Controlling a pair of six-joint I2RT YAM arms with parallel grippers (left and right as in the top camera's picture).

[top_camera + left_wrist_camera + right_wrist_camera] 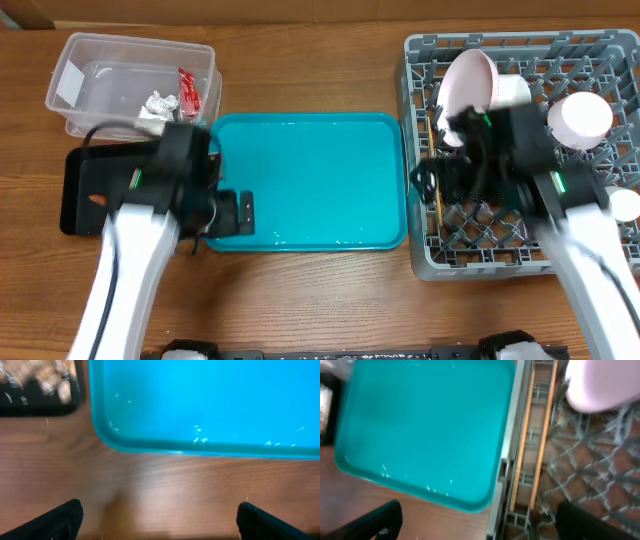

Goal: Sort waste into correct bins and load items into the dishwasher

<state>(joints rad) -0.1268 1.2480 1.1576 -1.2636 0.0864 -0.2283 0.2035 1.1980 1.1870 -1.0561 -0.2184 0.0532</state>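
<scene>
Left gripper (160, 512) and right gripper (477, 515) spread wide, holding nothing; chopsticks (522, 445) and white bowl (468, 80) sit in the grey rack (480, 268), so arms should rise clear without snagging pegs.

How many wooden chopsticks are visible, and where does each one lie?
2. One chopstick lies in the dish rack, along the edge nearest the teal tray. The second chopstick lies beside it, slightly further inside. Part of the rack is covered from above, so more could be hidden.
</scene>
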